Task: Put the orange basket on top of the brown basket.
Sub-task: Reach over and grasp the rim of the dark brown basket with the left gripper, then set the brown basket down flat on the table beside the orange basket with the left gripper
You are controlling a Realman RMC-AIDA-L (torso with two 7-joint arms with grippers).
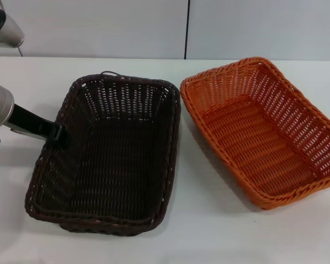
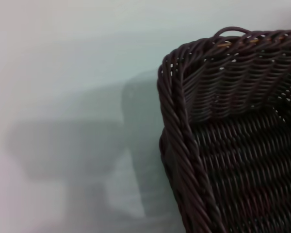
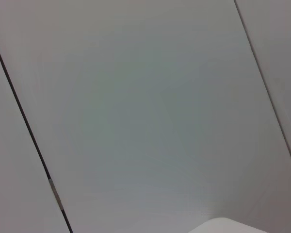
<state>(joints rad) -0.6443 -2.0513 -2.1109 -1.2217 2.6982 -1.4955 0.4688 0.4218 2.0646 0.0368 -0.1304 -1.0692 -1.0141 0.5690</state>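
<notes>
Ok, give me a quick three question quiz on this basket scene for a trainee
1. True or false: the orange basket already sits on the brown basket.
2. Which gripper is at the brown basket's rim? A) left B) right
3. Fill in: both baskets rest on the white ____.

Key:
1. False; they stand side by side on the table.
2. A; the left gripper is at its left rim, the right is out of view.
3. table

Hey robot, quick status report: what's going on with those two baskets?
Left gripper at brown basket left rim. Right gripper out of sight. Orange basket on the table, beside brown one, not stacked. Nothing between them.
</notes>
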